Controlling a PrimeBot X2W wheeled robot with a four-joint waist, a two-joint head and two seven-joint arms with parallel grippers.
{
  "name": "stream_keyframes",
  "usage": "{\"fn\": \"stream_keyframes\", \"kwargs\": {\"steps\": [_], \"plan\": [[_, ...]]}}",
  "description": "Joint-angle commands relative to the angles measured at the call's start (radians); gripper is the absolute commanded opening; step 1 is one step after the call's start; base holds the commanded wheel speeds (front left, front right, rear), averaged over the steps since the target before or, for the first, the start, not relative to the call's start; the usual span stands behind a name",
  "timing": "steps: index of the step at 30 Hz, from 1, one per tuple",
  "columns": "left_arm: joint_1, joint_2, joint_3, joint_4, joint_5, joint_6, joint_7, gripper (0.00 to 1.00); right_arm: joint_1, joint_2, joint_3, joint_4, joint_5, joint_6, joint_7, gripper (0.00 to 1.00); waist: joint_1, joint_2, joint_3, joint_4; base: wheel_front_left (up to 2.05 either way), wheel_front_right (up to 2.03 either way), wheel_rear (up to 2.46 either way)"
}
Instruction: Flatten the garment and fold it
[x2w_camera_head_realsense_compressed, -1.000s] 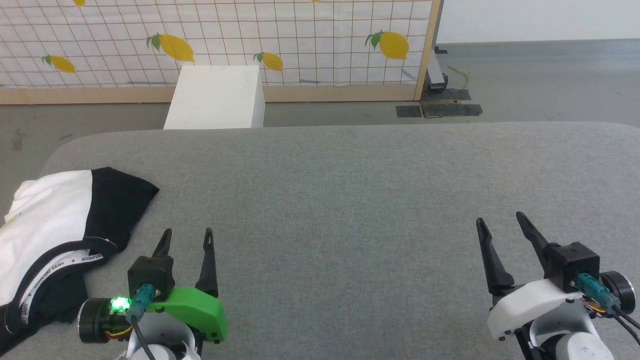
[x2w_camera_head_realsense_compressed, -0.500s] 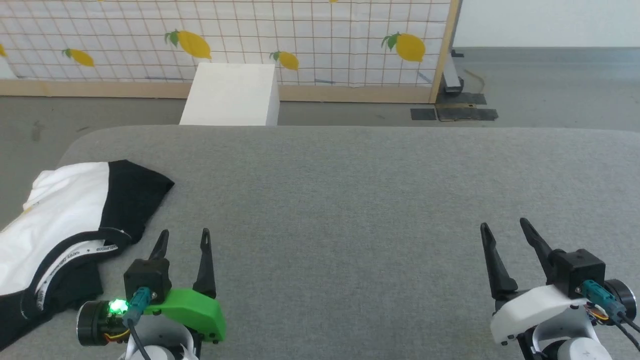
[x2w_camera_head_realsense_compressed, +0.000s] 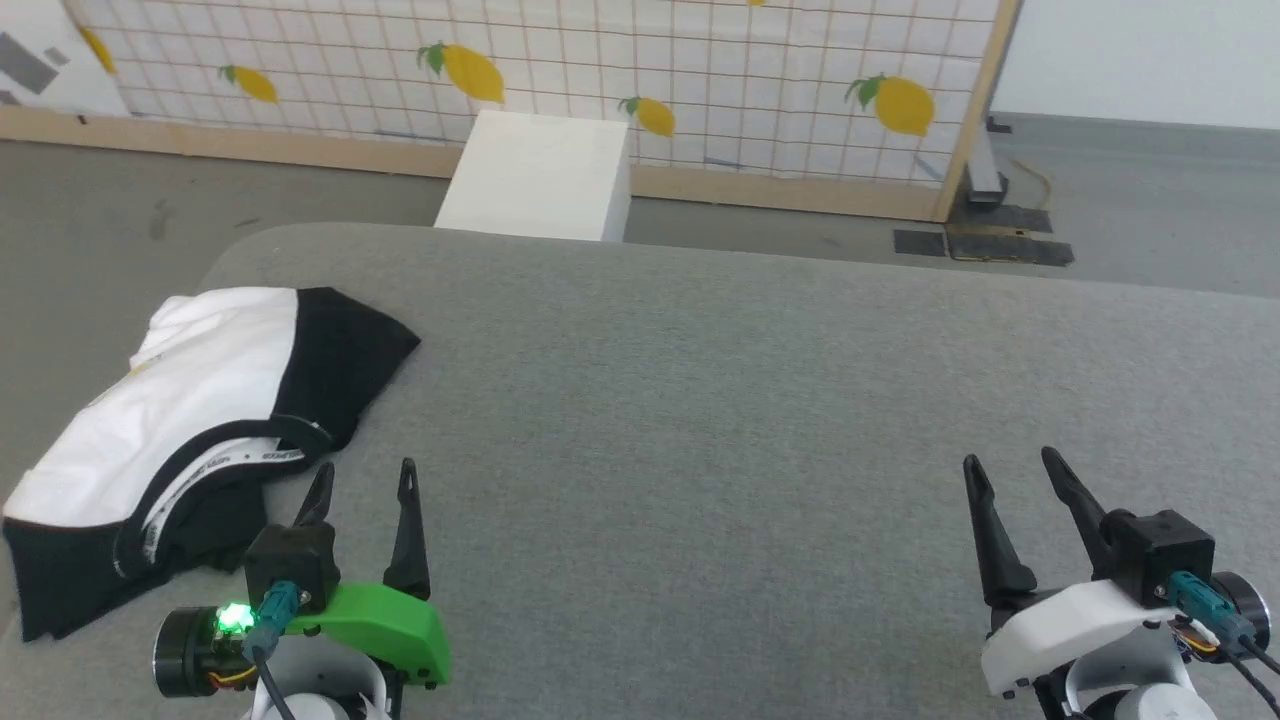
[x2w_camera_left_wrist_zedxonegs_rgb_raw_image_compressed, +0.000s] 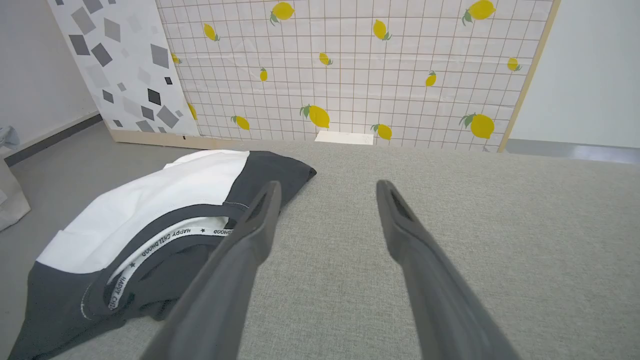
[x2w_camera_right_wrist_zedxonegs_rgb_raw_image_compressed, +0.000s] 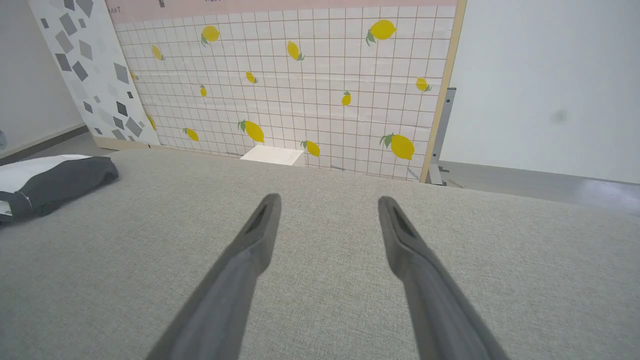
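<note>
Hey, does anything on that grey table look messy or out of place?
The garment lies crumpled at the left edge of the table, doubled over itself with the collar showing, not spread flat. The left gripper and right gripper are open and hold nothing. Nothing else stands out.

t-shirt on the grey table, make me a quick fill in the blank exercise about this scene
1. The T-shirt lies crumpled on the robot's ____ side of the grey table.
2. Its body is white, while its sleeve and collar are ____.
3. The left end effector and the right end effector both hold nothing, and their fingers are ____.
4. The screen behind the table is printed with yellow ____.

Missing words: left; black; open; lemons
</note>
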Motion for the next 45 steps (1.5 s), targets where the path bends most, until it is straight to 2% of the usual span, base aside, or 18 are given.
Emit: {"fn": "stream_keyframes", "kwargs": {"steps": [1, 27, 45], "plan": [[0.008, -0.002, 0.003, 0.005, -0.01, 0.005, -0.01, 1.0, 0.016, 0.0, -0.003, 0.007, 0.012, 0.0, -0.011, 1.0, -0.0001, -0.0001, -0.001, 0.027, 0.0, 0.0, 0.0], [0.031, -0.002, 0.034, 0.023, -0.034, 0.03, -0.064, 1.0, 0.031, 0.0, -0.004, 0.062, 0.063, -0.001, -0.064, 1.0, -0.0001, -0.0001, -0.017, 0.215, 0.0, 0.0, 0.0], [0.045, -0.003, 0.04, 0.043, -0.047, 0.042, -0.1, 1.0, 0.042, 0.0, 0.0, 0.104, 0.099, -0.001, -0.101, 1.0, -0.0001, -0.0001, -0.021, 0.314, 0.0, 0.0, 0.0]]}}
